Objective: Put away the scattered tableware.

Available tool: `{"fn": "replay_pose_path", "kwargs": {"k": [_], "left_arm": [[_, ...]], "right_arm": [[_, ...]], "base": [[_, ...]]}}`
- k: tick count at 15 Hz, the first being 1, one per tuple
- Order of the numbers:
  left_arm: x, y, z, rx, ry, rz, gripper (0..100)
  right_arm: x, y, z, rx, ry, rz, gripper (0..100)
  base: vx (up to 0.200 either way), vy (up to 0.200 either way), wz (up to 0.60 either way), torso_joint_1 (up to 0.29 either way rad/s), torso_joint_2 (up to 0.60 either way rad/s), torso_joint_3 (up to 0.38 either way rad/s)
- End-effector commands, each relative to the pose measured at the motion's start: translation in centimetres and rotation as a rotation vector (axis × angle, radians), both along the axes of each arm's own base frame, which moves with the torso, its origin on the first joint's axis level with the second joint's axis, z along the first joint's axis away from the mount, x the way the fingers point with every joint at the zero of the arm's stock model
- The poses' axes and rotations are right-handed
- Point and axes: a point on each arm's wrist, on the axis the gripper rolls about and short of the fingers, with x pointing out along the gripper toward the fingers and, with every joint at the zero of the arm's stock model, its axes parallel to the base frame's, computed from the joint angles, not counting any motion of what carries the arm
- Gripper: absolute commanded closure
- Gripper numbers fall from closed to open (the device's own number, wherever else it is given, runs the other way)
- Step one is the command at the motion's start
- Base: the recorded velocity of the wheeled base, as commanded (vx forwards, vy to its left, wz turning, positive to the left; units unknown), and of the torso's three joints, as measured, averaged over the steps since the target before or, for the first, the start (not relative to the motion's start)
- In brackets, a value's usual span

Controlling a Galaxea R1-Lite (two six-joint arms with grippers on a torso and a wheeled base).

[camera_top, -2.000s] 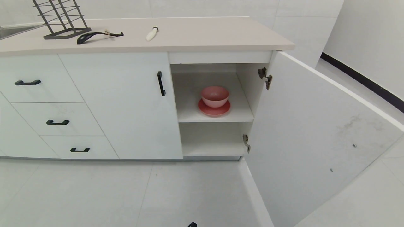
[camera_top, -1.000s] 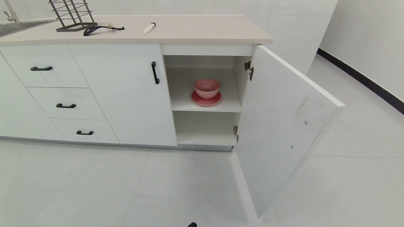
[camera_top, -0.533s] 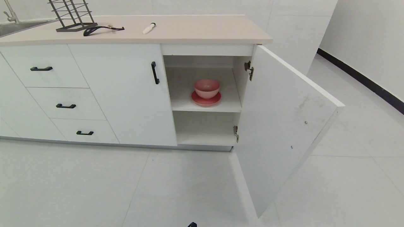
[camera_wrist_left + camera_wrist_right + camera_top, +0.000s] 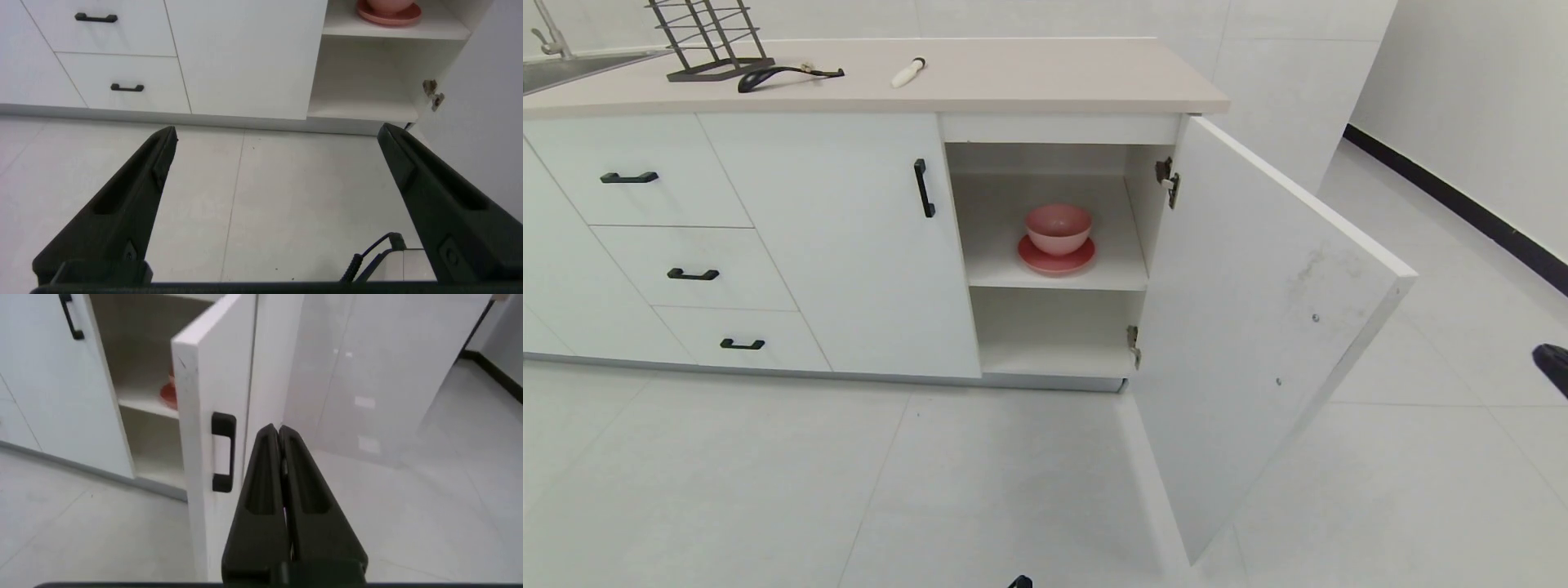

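Observation:
A pink bowl (image 4: pixel 1058 228) sits on a red plate (image 4: pixel 1056 260) on the upper shelf of the open cabinet (image 4: pixel 1054 278); the bowl (image 4: pixel 386 6) also appears far ahead in the left wrist view. A black ladle (image 4: pixel 768 76) and a white-handled utensil (image 4: pixel 908 72) lie on the beige counter (image 4: pixel 1045 77). My left gripper (image 4: pixel 278 135) is open, held well above the floor, with nothing between its fingers. My right gripper (image 4: pixel 279 431) is shut and empty, a short way from the black handle (image 4: pixel 223 452) of the open door (image 4: pixel 1258 327).
A black wire rack (image 4: pixel 709 41) stands at the counter's back left beside a sink (image 4: pixel 572 65). Three drawers (image 4: pixel 678 245) and a closed door (image 4: pixel 849 245) lie left of the open cabinet. The open door juts out over the tiled floor (image 4: pixel 849 490).
The head camera drew back from the cabinet two seconds ago, then held still. A dark part of my right arm has now come in at the right edge.

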Motion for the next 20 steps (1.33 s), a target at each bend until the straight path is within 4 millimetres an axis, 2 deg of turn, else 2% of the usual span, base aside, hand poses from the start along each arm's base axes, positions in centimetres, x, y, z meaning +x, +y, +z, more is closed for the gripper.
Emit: {"fn": "replay_pose_path", "kwargs": {"k": [1,2,5,6,12,16,20], "left_arm": [[0.0,0.0,0.0,0.000,0.000,0.001,0],[0.0,0.0,0.0,0.001,0.000,0.000,0],[0.0,0.0,0.0,-0.002,0.000,0.001,0],[0.0,0.0,0.0,0.000,0.000,0.000,0],[0.0,0.0,0.0,0.000,0.000,0.000,0],[0.0,0.0,0.0,0.000,0.000,0.000,0],[0.0,0.0,0.0,0.000,0.000,0.000,0]], "right_arm": [[2.5,-0.2,-1.0,0.003,0.112,-0.005,100],[4.3,-0.2,-1.2,0.004,0.141,-0.001,100],[6.0,-0.2,-2.1,0.005,0.186,0.028,100],[7.9,-0.3,-2.1,0.005,0.189,0.025,100],[13.2,-0.4,-2.3,0.005,0.193,0.054,100],[14.4,0.3,-2.9,-0.011,0.183,0.138,100],[15.0,1.2,-2.1,-0.018,0.143,0.187,100]], "base": [[0.000,0.000,0.00,0.000,0.00,0.000],[0.000,0.000,0.00,0.000,0.00,0.000],[0.000,0.000,0.00,0.000,0.00,0.000],[0.000,0.000,0.00,0.000,0.00,0.000],[0.000,0.000,0.00,0.000,0.00,0.000],[0.000,0.000,0.00,0.000,0.00,0.000],[0.000,0.000,0.00,0.000,0.00,0.000]]}}
